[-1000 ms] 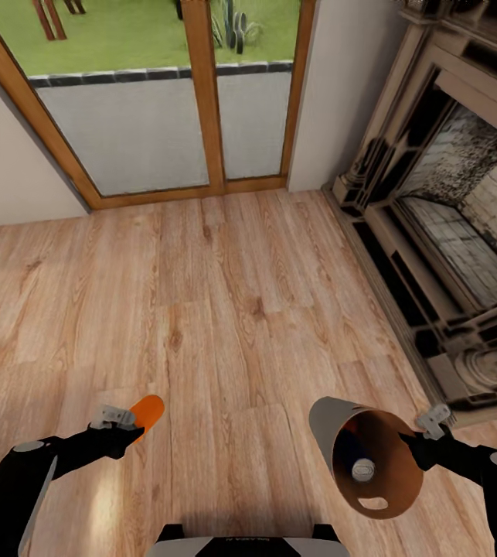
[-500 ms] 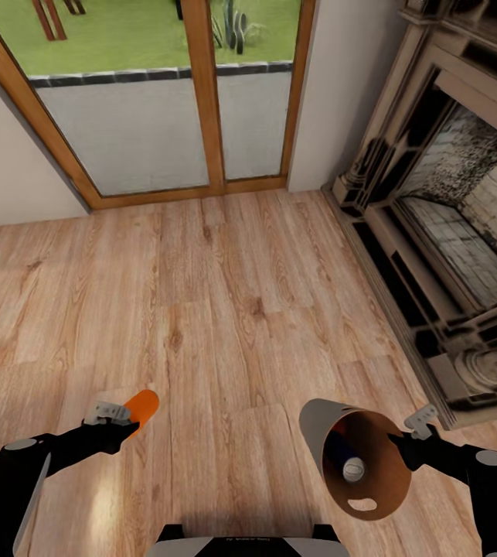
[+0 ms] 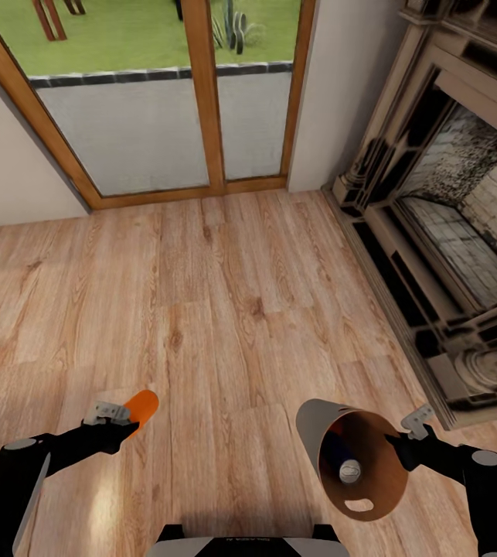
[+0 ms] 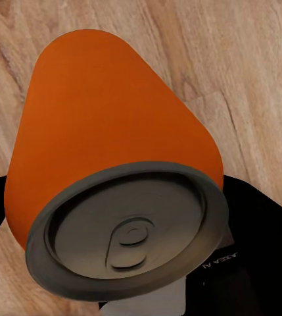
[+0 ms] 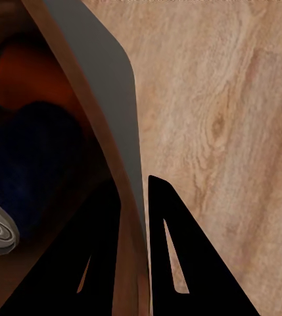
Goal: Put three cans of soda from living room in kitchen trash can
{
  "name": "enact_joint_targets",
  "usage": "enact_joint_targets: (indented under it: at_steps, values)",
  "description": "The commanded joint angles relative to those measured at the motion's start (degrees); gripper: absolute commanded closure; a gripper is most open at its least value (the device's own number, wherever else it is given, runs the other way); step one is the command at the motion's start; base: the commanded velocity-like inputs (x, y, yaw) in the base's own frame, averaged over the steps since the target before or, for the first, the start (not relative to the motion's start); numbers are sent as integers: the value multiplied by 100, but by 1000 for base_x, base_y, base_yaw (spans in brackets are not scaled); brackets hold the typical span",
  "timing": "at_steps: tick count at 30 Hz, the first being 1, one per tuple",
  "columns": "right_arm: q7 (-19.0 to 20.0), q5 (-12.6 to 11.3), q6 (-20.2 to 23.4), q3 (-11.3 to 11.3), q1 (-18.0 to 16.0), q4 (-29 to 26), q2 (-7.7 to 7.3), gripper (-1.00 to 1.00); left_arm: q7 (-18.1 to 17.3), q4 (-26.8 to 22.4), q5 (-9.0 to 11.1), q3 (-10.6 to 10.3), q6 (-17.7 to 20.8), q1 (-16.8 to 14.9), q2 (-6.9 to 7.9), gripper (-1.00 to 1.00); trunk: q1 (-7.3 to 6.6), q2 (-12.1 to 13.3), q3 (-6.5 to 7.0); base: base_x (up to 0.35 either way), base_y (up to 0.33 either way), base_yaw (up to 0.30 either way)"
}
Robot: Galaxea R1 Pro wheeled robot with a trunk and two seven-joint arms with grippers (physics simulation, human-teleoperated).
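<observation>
My left gripper (image 3: 117, 422) is shut on an orange soda can (image 3: 141, 404), held low at the left of the head view; the left wrist view has the same can (image 4: 108, 158) close up, silver top toward the camera. My right gripper (image 3: 399, 445) is shut on the rim of the trash can (image 3: 314, 422), which is tipped on its side above the floor, its orange-brown mouth facing me. Inside it lies a blue can (image 3: 339, 456) with a silver top. In the right wrist view the fingers (image 5: 167, 250) pinch the bin wall (image 5: 108, 99), with the blue can (image 5: 29, 158) and an orange can (image 5: 22, 72) inside.
A wood floor (image 3: 225, 309) stretches ahead to glass patio doors with wooden frames (image 3: 202, 100). The stone fireplace (image 3: 449, 232) runs along the right side, its hearth edge close to my right arm. White walls flank the doors.
The right gripper and the tipped trash can have drifted left and down toward me. The left gripper with the orange can shifted slightly, then held still.
</observation>
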Motion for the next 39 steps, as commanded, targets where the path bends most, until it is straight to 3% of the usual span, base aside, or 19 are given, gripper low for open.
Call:
enact_joint_targets:
  at_steps: [1, 6, 10, 13, 19, 22, 27, 34, 35, 39]
  values:
    - [29, -18, 26, 23, -1, -1, 6, 100, -2, -5, 4, 0, 52, -1, 0, 100, 0, 0, 0, 0, 0, 0]
    - [28, 22, 75, 138, -1, -1, 14, 100, -45, -42, 28, -8, 461, -18, -5, 100, 0, 0, 0, 0, 0, 0]
    - [32, 25, 440, 336, -5, -7, 12, 100, -198, -213, 85, -24, 930, -77, -7, 100, 0, 0, 0, 0, 0, 0]
    - [105, 21, 930, 744, -30, -15, 7, 100, -520, -386, 303, -56, 1490, -194, -1, 100, 0, 0, 0, 0, 0, 0]
    - [457, 25, 1647, 1146, -92, -137, -23, 100, -776, -466, 462, -77, 2115, -662, 4, 100, 0, 0, 0, 0, 0, 0]
    - [561, 28, 1897, 1256, -161, -250, -39, 100, -833, -471, 473, -79, 2190, -943, 3, 100, 0, 0, 0, 0, 0, 0]
    - [949, 48, 2570, 1594, -541, -669, -77, 100, -1037, -430, 549, -80, 2190, -1720, 5, 100, 0, 0, 0, 0, 0, 0]
    - [1442, 67, 3150, 1693, -1107, -880, -94, 100, -1277, -187, 846, -77, 2190, -1942, 6, 100, 0, 0, 0, 0, 0, 0]
    - [1504, 64, 3259, 1701, -1205, -887, -96, 100, -1378, -26, 905, -83, 2190, -2043, 22, 100, 0, 0, 0, 0, 0, 0]
    - [1740, 80, 3877, 1808, -1658, -829, -98, 100, -2093, 1227, 1004, -193, 2190, -3014, 84, 100, 0, 0, 0, 0, 0, 0]
